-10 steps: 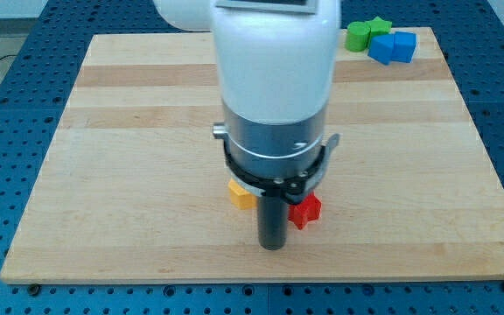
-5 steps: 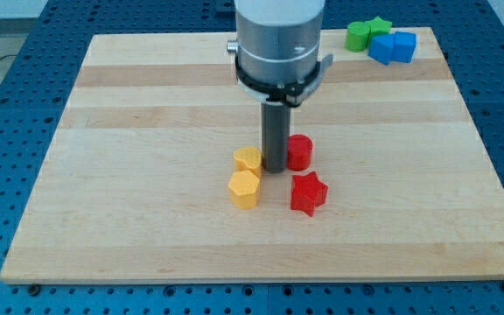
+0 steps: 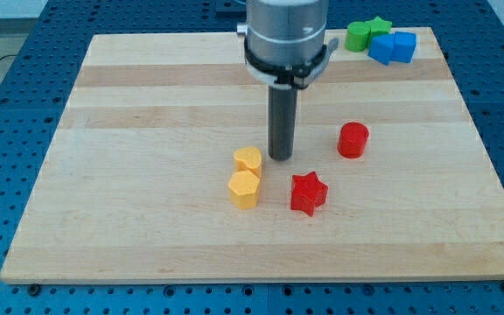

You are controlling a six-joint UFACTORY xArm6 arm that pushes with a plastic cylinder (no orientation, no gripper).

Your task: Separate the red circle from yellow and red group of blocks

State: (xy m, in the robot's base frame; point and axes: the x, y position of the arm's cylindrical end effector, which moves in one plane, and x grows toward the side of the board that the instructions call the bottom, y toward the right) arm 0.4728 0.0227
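Observation:
The red circle (image 3: 353,140) stands alone on the wooden board (image 3: 147,105), right of centre. The red star (image 3: 307,193) lies below and left of it. Two yellow blocks sit together: a smaller one (image 3: 248,160) above a yellow hexagon (image 3: 244,188). My tip (image 3: 281,157) rests on the board just right of the upper yellow block, above the red star and well left of the red circle, touching none of them that I can see.
At the board's top right corner sit a green star (image 3: 379,26), another green block (image 3: 358,36) and two blue blocks (image 3: 393,47). The board lies on a blue perforated table (image 3: 7,96).
The red circle has slid to the right, away from my tip and the yellow blocks. My tip has moved up the board from beside the red star, then shifted slightly right.

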